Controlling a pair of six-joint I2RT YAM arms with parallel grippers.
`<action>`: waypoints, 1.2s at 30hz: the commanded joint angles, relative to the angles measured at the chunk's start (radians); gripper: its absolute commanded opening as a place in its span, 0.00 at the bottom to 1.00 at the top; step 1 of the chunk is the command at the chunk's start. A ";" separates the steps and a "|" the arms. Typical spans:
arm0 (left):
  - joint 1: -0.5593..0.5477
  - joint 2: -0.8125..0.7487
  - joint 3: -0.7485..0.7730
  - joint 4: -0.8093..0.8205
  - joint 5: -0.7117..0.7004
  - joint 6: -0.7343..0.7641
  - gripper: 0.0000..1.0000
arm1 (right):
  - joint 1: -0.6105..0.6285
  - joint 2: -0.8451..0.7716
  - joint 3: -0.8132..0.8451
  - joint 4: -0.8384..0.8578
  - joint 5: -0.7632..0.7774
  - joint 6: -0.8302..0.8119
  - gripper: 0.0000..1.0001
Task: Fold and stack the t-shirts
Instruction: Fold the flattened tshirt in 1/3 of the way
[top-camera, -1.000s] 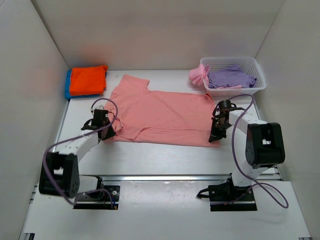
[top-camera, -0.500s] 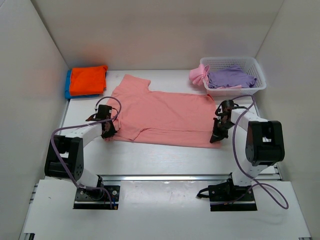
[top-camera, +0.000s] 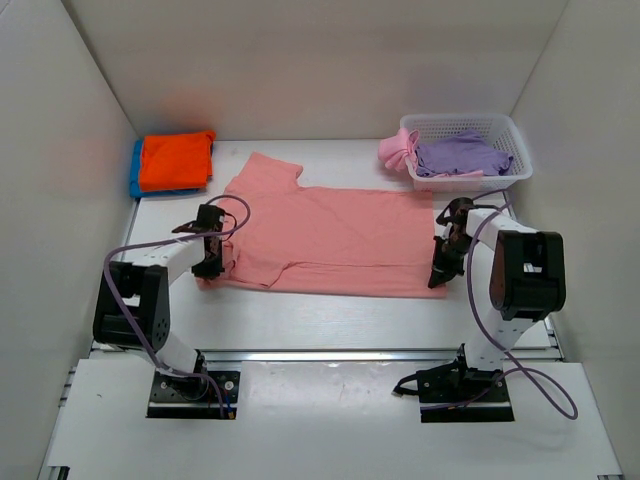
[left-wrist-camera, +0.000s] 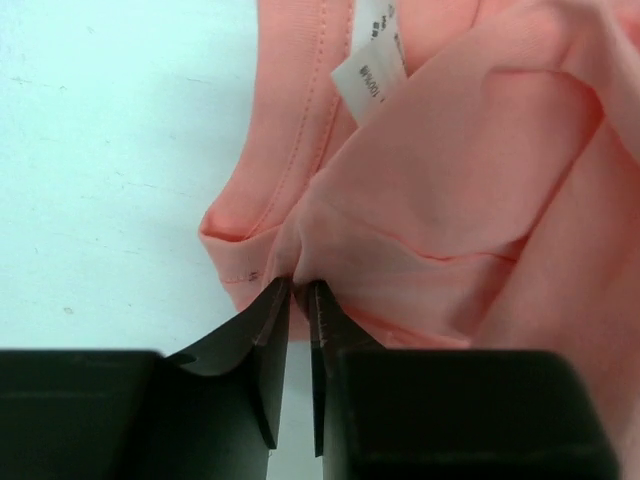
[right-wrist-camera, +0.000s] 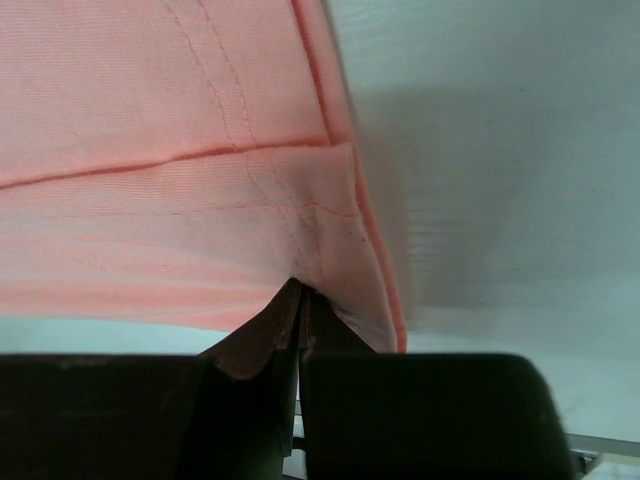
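A salmon-pink t-shirt (top-camera: 330, 235) lies spread on the white table, part-folded along its near edge. My left gripper (top-camera: 212, 262) is shut on its near left corner by the sleeve; the wrist view shows the cloth (left-wrist-camera: 440, 190) pinched between the fingertips, a white label above. My right gripper (top-camera: 440, 272) is shut on the near right hem corner, seen in the right wrist view (right-wrist-camera: 200, 180). Folded orange (top-camera: 175, 158) and blue (top-camera: 137, 170) shirts are stacked at the back left. A lavender shirt (top-camera: 460, 153) and a brighter pink one (top-camera: 395, 148) are at the basket.
The white lattice basket (top-camera: 515, 135) stands at the back right, the pink shirt hanging over its left rim. White walls enclose the table on three sides. A metal rail (top-camera: 330, 353) runs along the near edge in front of the arm bases.
Both grippers moved slightly apart with the shirt's near corners. The left gripper turned at the left corner.
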 joint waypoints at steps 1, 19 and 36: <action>-0.004 0.016 0.011 -0.047 -0.089 0.067 0.32 | -0.005 0.060 -0.005 -0.007 0.183 -0.058 0.00; -0.113 -0.105 0.068 -0.303 -0.003 0.089 0.00 | -0.064 0.009 -0.002 -0.072 0.265 -0.025 0.00; -0.145 -0.121 0.121 -0.422 0.100 0.079 0.53 | -0.058 -0.004 -0.012 -0.121 0.350 0.032 0.00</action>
